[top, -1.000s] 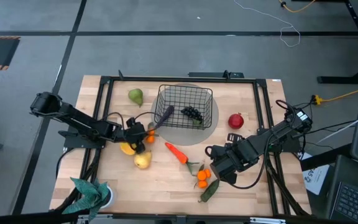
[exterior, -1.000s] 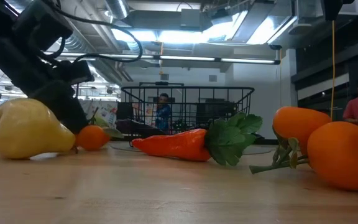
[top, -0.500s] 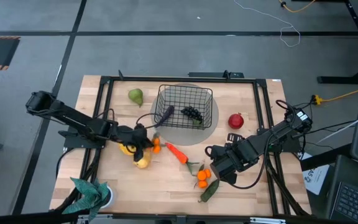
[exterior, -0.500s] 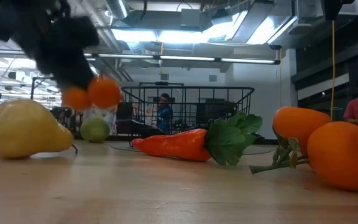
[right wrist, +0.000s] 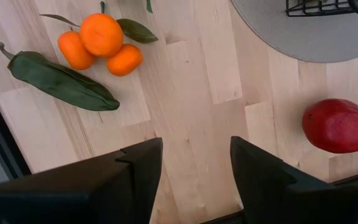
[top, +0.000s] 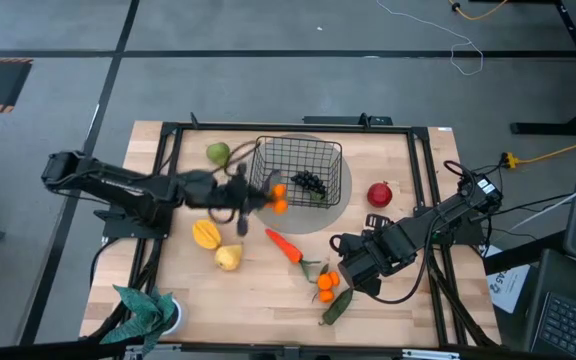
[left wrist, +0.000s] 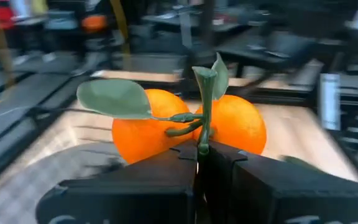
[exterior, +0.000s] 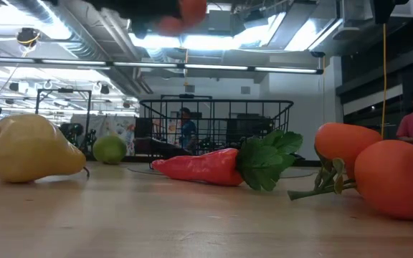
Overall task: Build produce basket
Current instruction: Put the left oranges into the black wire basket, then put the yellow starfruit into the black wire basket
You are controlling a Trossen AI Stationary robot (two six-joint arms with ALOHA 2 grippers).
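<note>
The left gripper (top: 260, 199) is closed on the green stem of a pair of small oranges (top: 277, 198) and holds them in the air over the near left edge of the black wire-mesh basket (top: 298, 172). In the left wrist view the two oranges (left wrist: 188, 124) hang together from one thin stalk with stiff leaves, and the dark fingers (left wrist: 166, 165) pinch this stalk just under the fruit. The oranges look like light, hard toy pieces with a smooth and a little shiny skin, so I judge that the round bodies would slip between the fingers; the stem is the better place to take hold, but it is thin and the pair can swing. The basket is rigid, with open grid sides, and it stands on a round grey mat (top: 340, 203); dark grapes (top: 309, 183) already lie inside it. On the wooden table (top: 398, 160) lie a green pear (top: 217, 154), a yellow pear, a yellow star fruit, a carrot (top: 284, 245) with soft-looking green leaves, a red round fruit (top: 379, 193), another bunch of small oranges (top: 325, 286) and a long dark green vegetable (top: 336, 306). The right gripper (top: 356, 262) waits at the near right with its fingers apart and empty.
</note>
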